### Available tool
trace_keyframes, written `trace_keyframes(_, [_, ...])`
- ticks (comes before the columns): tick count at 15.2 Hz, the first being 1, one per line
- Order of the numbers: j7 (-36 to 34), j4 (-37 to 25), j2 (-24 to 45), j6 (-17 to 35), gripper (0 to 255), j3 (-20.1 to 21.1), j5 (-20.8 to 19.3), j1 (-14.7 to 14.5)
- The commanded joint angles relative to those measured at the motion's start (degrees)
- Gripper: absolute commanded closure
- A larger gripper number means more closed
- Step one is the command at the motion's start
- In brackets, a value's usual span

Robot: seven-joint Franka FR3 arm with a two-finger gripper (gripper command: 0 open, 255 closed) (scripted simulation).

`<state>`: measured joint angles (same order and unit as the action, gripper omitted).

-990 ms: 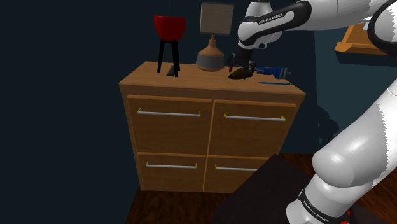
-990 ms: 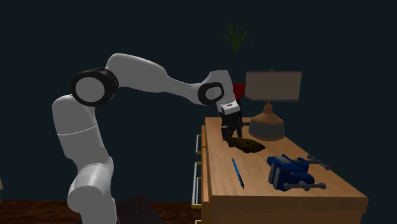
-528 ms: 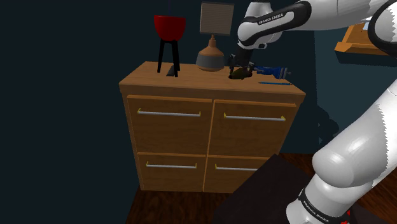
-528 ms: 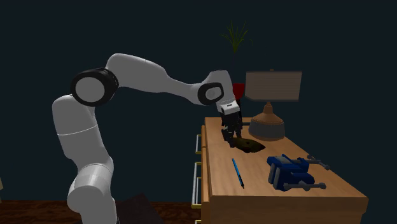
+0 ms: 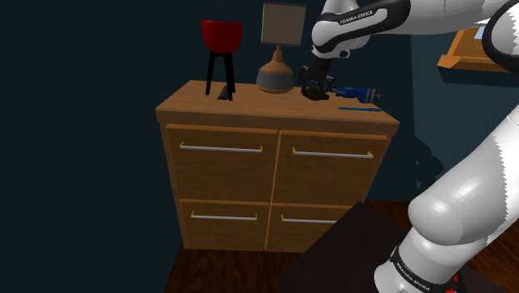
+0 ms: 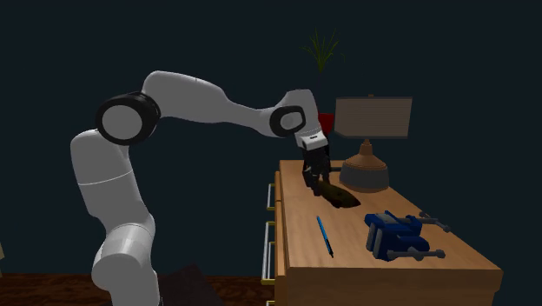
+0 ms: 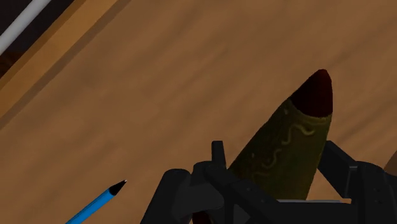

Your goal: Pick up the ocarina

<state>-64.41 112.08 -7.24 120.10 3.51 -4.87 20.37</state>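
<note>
Jaws clasp the ocarina (image 7: 289,149) round its wide body; it looks rigid, light, smooth, probably brittle, so hold gently.

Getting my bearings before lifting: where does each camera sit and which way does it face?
Shoulder view: beside the stand, facing the dresser front-on; white arm links and hand show.
Second exterior view: off the dresser's end, looking along its top; the arm shows in profile.
Wrist view: on the hand, looking down at the top; black fingers clasp the ocarina.
Shared: second exterior and wrist views both show the pen.
</note>
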Motion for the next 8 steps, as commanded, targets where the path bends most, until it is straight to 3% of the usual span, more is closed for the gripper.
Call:
trace_keyframes(1, [0.21,-1.59,-0.01,-1.59,255,-0.04,0.08,0.02])
trace_keyframes(8, [0.64,-7.17,0.17,-6.98,255,-0.01,0.27,-0.01])
